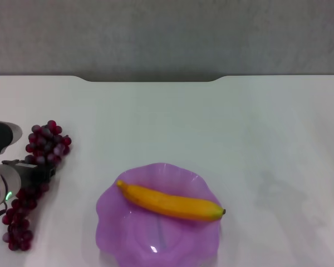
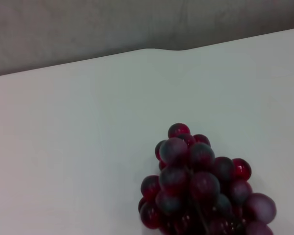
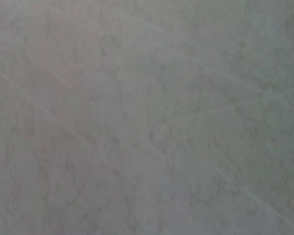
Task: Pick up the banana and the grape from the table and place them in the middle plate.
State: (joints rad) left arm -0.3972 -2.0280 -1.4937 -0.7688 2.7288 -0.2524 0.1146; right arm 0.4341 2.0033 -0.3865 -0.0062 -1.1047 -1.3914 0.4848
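Yellow-orange banana, dark red-purple grape, translucent purple plate, white table.

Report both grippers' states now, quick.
Left gripper: over the middle of the grape bunch on the table; grip cannot be told.
Right gripper: not in view.

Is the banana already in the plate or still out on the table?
In: the banana lies across the purple plate, tip overhanging its rim.
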